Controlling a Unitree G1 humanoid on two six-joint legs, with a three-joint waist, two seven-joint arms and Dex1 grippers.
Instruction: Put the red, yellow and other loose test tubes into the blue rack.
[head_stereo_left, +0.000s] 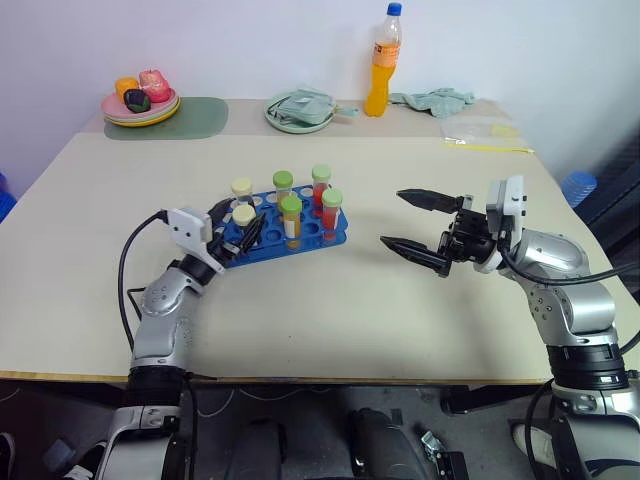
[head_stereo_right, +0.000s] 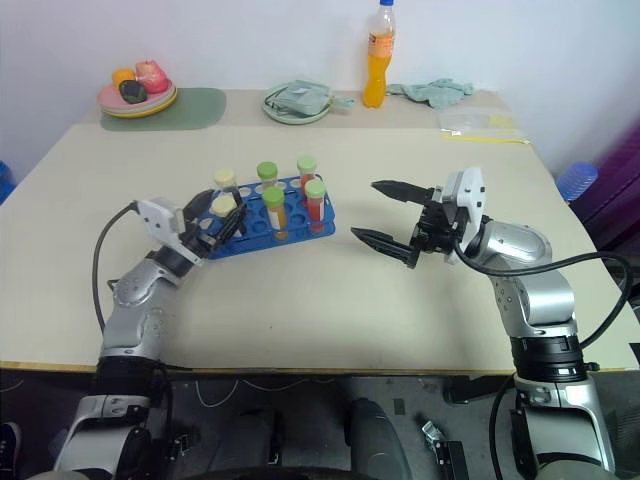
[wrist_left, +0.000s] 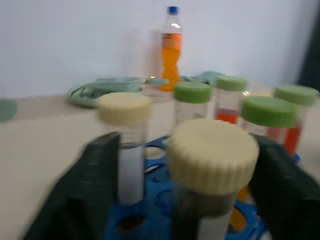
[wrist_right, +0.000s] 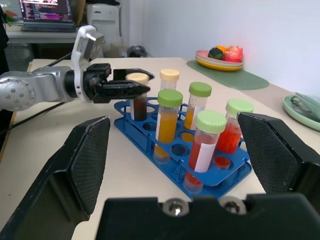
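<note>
— What colours do you log for the rack and its tubes?
— You have a bright blue rack (head_stereo_left: 300, 232). Four tubes carry green caps (wrist_right: 211, 121) over orange and red contents; two carry cream caps (wrist_right: 169, 75), one of them over dark brown liquid (wrist_right: 139, 107).

— And behind the rack?
— You see an orange-filled bottle (head_stereo_left: 382, 62) with a blue cap, a pale green plate (head_stereo_left: 297, 120), a teal cloth (head_stereo_left: 435, 99), and stacked pink and yellow plates (head_stereo_left: 140, 108) on a grey-green mat (head_stereo_left: 195, 117). The table (head_stereo_left: 330, 310) is beige.

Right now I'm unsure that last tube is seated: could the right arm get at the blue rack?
Probably yes. The right gripper hangs open beside the blue rack, with bare table between them; nothing blocks that side.
</note>
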